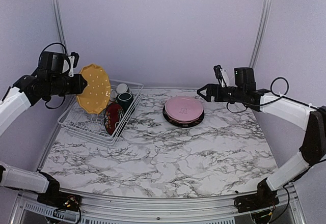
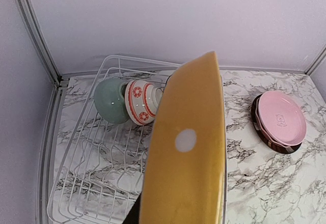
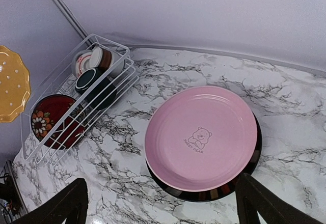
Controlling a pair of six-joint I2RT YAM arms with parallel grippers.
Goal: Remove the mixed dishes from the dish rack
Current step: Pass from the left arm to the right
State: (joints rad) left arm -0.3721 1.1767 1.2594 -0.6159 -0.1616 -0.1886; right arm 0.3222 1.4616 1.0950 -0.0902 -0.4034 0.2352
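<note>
**Yellow plate held above the rack**

The yellow plate (image 1: 94,88) hangs on edge over the rack (image 1: 84,131), its rim pinched in the narrow left gripper (image 1: 83,84). The right gripper (image 1: 202,92) gapes wide and empty above the pink plate (image 1: 184,108). Only the left wrist view shows the green bowl (image 2: 112,99). Both arms reach forward, raised.

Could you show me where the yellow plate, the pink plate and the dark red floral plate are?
yellow plate (image 1: 94,88), overhead view, middle of its dotted face.
pink plate (image 3: 204,132), right wrist view, centre, by the bear print.
dark red floral plate (image 3: 57,113), right wrist view, red inner face beside the flowers.
</note>
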